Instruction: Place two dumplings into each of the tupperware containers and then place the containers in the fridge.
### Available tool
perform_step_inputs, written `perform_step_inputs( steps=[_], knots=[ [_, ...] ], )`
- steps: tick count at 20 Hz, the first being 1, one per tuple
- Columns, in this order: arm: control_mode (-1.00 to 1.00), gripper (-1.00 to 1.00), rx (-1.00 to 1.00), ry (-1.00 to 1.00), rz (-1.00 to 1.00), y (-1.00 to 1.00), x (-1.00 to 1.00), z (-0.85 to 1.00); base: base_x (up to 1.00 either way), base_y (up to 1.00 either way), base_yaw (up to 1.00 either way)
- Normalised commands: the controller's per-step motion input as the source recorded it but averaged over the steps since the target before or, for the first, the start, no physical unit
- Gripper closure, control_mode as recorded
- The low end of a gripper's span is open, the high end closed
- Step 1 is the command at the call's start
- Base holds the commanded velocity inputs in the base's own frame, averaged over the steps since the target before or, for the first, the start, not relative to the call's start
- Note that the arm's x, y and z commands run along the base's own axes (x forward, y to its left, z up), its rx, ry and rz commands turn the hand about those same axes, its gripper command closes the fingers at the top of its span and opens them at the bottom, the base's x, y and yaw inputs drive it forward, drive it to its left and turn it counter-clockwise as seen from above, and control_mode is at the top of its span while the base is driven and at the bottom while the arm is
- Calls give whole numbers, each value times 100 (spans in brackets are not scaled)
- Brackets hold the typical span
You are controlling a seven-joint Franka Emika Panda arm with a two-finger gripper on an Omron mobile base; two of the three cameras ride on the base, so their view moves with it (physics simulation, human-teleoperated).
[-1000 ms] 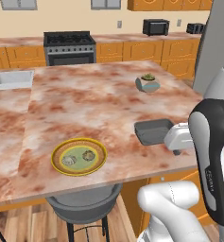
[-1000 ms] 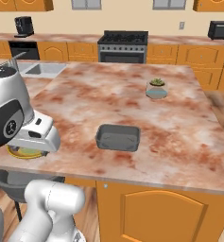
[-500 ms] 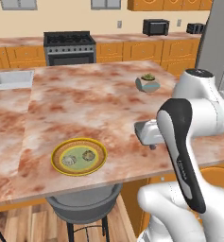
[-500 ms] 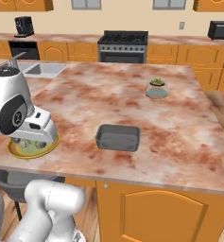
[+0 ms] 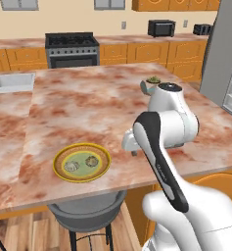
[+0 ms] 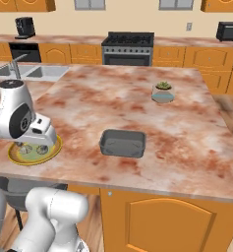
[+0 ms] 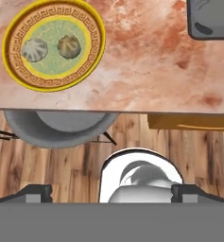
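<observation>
Arm swung leftward since a second ago, off dark tupperware container (image 7: 212,19), toward yellow-rimmed plate (image 7: 95,56).
Two dumplings (image 7: 52,48) on plate, ahead-left of gripper (image 7: 112,193).
Container ahead-right, empty.
Gripper spread wide, nothing held.
Judged: first dumpling pick next.

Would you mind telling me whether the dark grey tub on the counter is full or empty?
Empty: the right base view shows the tub's bare grey floor.

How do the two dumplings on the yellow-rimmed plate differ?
In the hand view the left dumpling is pale grey-white, the right dumpling brown. The left one lies just left of the yellow-rimmed plate's centre, the right one just right of it. Both are roundish, pleated, similar in size, and untouched.
</observation>
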Motion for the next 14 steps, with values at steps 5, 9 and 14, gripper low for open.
perform_step_inputs(
  steps=[5, 9, 14],
  knots=[
    [-100, -100, 0, 0, 0, 26, 33, -47, 0, 0, 0],
    [-100, -100, 0, 0, 0, 33, 27, -52, 0, 0, 0],
    [-100, -100, 2, 0, 5, 1, 6, -31, 0, 0, 0]
  ],
)
